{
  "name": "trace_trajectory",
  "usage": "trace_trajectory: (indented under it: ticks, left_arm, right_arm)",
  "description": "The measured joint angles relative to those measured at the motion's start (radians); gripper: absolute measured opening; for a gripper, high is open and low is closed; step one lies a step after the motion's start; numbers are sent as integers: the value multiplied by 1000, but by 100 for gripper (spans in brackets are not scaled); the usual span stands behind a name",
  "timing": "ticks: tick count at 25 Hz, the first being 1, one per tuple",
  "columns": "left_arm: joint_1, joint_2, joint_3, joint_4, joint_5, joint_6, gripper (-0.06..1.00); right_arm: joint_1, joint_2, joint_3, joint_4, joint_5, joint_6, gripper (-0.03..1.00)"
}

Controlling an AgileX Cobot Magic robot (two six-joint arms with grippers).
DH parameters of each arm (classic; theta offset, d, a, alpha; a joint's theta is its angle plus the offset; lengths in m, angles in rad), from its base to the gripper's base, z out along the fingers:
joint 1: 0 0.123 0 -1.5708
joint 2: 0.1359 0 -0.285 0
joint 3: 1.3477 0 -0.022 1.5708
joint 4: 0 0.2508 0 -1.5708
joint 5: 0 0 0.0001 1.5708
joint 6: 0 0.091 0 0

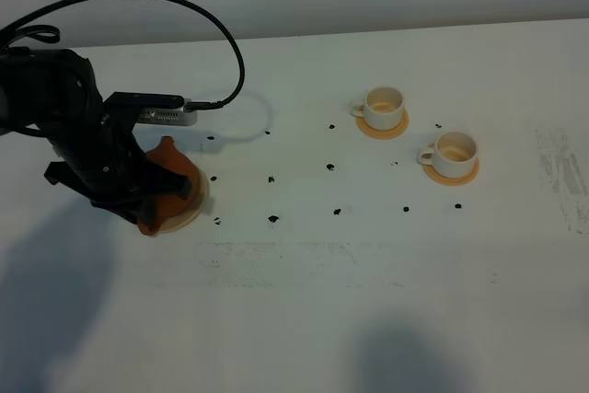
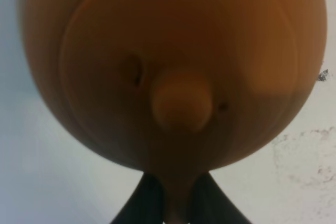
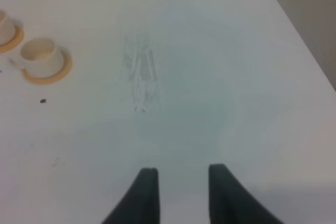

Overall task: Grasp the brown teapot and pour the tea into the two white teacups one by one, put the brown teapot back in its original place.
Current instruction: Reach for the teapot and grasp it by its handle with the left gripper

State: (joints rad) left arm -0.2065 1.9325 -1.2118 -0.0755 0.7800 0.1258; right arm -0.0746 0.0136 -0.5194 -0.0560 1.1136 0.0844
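Note:
The brown teapot (image 1: pixel 170 181) is at the left of the table, on or just above the pale beige coaster (image 1: pixel 200 198); I cannot tell whether it touches. My left gripper (image 1: pixel 147 195) is shut on its loop handle. In the left wrist view the teapot (image 2: pixel 173 66) fills the frame, lid knob in the middle, and the dark fingers (image 2: pixel 142 203) clamp the handle. The two white teacups (image 1: pixel 384 107) (image 1: pixel 453 153) stand empty on orange coasters at the back right. My right gripper (image 3: pixel 178 192) is open and empty over bare table; the nearer cup (image 3: pixel 39 56) is far from it.
Several small black marks (image 1: pixel 273 219) dot the middle of the white table. A scuffed grey patch (image 1: pixel 561 172) lies near the right edge. The left arm's cable (image 1: pixel 212 25) loops above the back left. The table's right edge (image 3: pixel 299 30) shows in the right wrist view.

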Motion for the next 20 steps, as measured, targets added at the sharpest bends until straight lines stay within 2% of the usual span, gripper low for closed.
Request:
trace_trajectory:
  ticks: [6, 20]
  left_arm:
    - [-2, -20, -10, 29, 16, 75, 9]
    - [-20, -36, -91, 36, 44, 229, 9]
  right_arm:
    - [0, 0, 0, 0, 0, 0, 23]
    - [0, 0, 0, 0, 0, 0, 23]
